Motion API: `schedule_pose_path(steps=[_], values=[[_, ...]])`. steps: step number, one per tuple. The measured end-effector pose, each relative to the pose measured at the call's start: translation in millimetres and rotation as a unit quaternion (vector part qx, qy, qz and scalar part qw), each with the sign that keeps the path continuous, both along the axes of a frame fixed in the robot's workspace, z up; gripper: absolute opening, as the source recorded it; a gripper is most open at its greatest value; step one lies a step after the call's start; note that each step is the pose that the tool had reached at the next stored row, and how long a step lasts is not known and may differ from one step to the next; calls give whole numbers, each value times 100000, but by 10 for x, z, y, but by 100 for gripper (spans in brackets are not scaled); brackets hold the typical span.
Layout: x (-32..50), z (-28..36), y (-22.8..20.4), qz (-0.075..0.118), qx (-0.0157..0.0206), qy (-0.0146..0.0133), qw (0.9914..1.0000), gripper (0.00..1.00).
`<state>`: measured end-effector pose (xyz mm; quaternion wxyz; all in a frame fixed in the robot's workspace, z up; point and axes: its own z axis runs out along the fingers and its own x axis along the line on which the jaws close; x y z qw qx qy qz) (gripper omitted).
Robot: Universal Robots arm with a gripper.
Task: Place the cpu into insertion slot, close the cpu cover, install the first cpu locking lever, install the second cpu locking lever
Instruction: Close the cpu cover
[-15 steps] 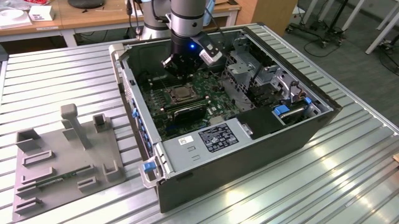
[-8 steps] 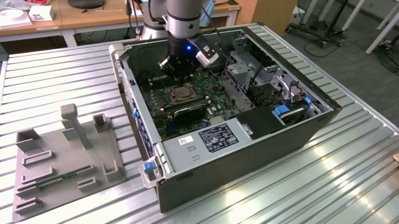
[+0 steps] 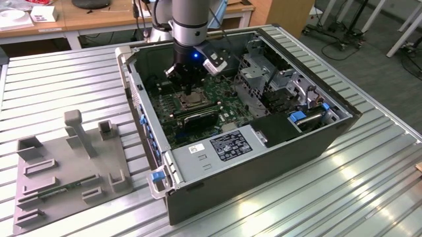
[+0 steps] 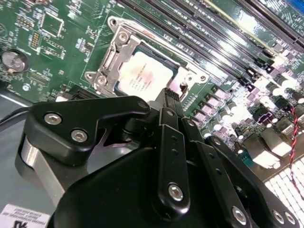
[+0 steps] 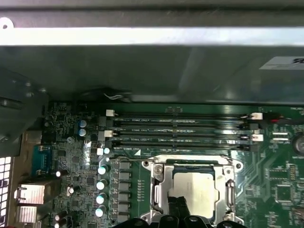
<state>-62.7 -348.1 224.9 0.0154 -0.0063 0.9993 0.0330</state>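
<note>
The cpu (image 4: 145, 76) is in, cpu cover (image 4: 111, 52) down. The gripper (image 3: 189, 93), fingers pressed together, is at the cover's twelve o'clock in the exterior view. Lever step, I'd say; needs a firm push.

The pale cpu (image 4: 145, 76) is lying flat inside the insertion slot (image 3: 192, 103), eleven o'clock off the exterior view's centre, the metal cpu cover (image 4: 114, 54) framing it.

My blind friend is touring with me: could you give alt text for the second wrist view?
A black claw, shut, points its tip near the edge of a silver cpu cover closed over the cpu, on a green circuit board.
</note>
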Motion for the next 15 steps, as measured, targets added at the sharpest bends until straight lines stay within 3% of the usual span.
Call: schedule_pose_path(steps=[15], values=[[-33,-39,0,11,-6,-25,100000,10]])
